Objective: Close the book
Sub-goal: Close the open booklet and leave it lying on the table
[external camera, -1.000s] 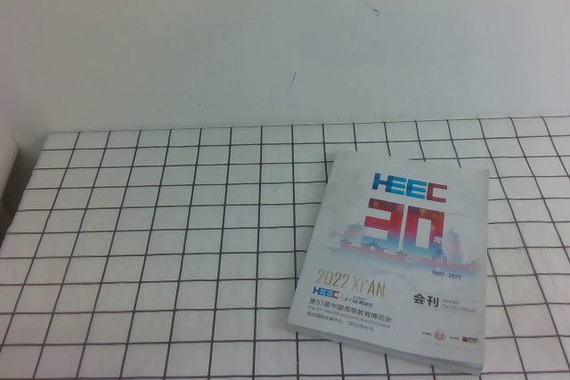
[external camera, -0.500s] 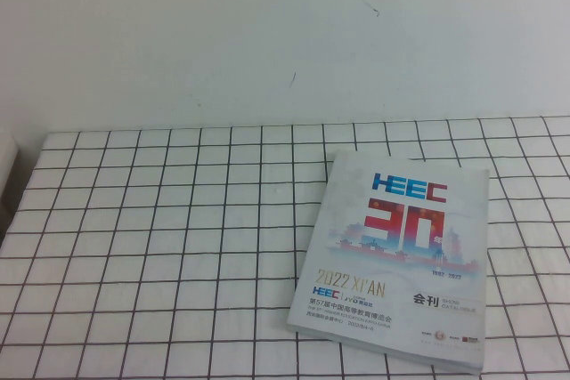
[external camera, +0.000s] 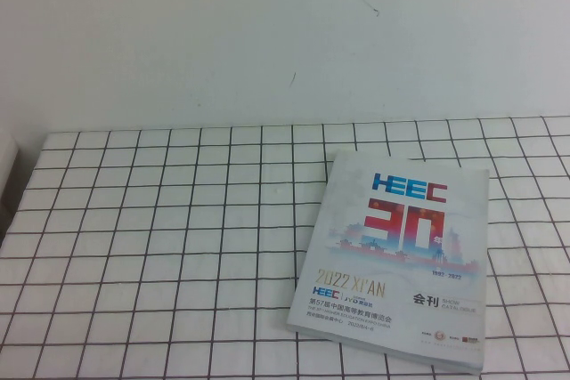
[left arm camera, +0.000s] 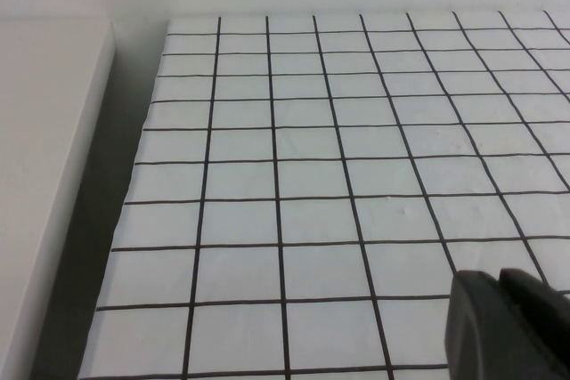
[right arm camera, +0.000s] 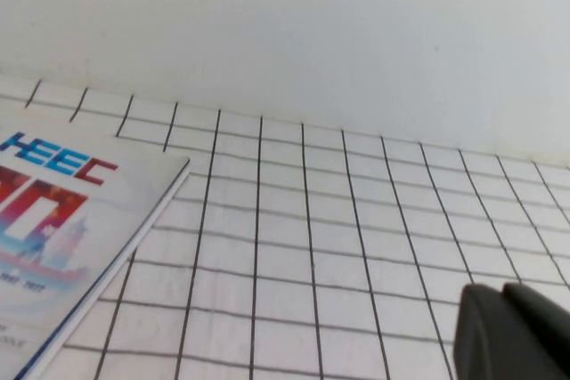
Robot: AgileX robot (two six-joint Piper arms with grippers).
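High view: book [external camera: 396, 260] lies shut, cover up, on right of gridded bench [external camera: 160, 246], task apparently done; left claw [left arm camera: 506, 313] over bare bench, right claw [right arm camera: 509, 322] near book, neither touching it, opening cannot be told.

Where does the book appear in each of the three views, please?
High view: book closed, on the robot's right of the grid cloth; no gripper shows.
Left wrist view: not in it; only cloth and the left gripper.
Right wrist view: book corner, apart from the right gripper.
Shared landmark: the cloth's black grid.
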